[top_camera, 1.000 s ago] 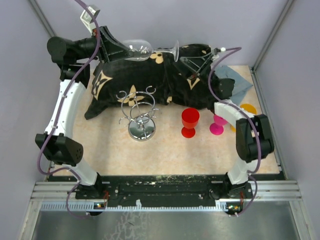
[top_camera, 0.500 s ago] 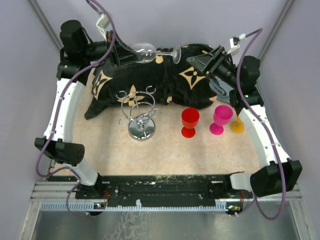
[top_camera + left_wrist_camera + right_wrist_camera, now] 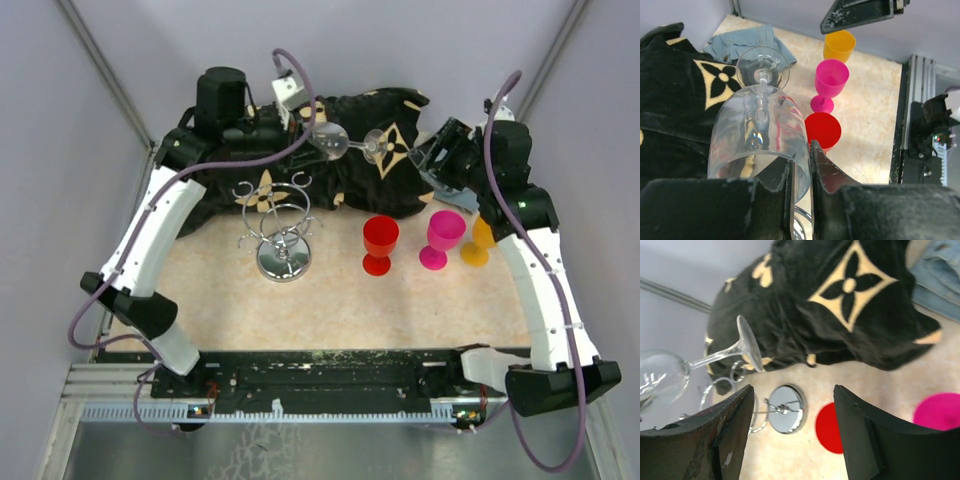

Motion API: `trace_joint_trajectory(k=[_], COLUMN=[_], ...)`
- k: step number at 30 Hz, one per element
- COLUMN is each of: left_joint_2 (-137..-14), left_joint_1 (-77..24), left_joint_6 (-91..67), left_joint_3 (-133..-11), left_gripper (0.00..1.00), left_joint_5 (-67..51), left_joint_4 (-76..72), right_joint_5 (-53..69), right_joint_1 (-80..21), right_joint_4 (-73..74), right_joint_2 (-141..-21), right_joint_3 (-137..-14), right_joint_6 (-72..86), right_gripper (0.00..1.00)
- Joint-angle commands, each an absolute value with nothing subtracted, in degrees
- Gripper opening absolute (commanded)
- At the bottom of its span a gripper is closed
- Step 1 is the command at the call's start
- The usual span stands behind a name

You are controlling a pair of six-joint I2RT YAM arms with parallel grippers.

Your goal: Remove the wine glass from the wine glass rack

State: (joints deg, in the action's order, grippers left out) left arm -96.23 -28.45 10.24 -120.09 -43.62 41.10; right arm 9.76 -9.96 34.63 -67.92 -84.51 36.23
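1. Clear stemmed wine glass [image 3: 757,125]: off its stand, carried on its side in the air above the black cloth, its foot pointing toward the right arm.
2. Left gripper [image 3: 800,172]: clamped on the bowl at the rim (the glass wall is pinched between its two fingers).
3. Shiny chrome wire rack [image 3: 283,228] with a round mirrored base: upright on the beige tabletop [image 3: 330,310], nearer the arm bases than the glass and apart from it.
4. Right gripper [image 3: 792,390]: jaws spread, holding nothing, near the glass's foot but apart from it.
5. Black plush cloth with tan flower motifs [image 3: 350,190]: heaped behind the rack.
6. Red plastic goblet [image 3: 380,240], pink plastic goblet [image 3: 443,235] and orange plastic cup [image 3: 478,240]: in a row to the right of the rack.
7. Blue denim cloth [image 3: 747,42]: beside the black cloth.
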Motion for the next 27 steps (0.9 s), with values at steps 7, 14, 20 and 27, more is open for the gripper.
trace_joint_trajectory(k=[7,14,20,27], left_joint_2=[-96.5,-95.7,-91.5,-88.3], left_joint_1=[-42.4,-50.3,-51.9,-51.8], left_joint_6=[25.7,30.0,30.8,31.6], left_joint_3=[-121.6,-119.9,-114.0,-110.6], left_gripper=[0.00,0.00,0.00,0.00], left_joint_5=[-26.4,-20.0,-15.7,-11.0], left_joint_4=[50.4,56.7,57.2,57.7], right_joint_5=[-5.2,-9.3,-10.0,-9.1], right_joint_1=[-9.6,-9.6,-9.5,-9.5], right_joint_4=[46.7,49.4,49.7,48.6], right_joint_2=[-63.7,-62.1,-61.2,-61.5], right_joint_3=[-88.7,-88.8,-87.2,-85.5], right_joint_6=[29.1,28.2,28.3,29.0], right_gripper=[0.66,0.67,0.67,0.67])
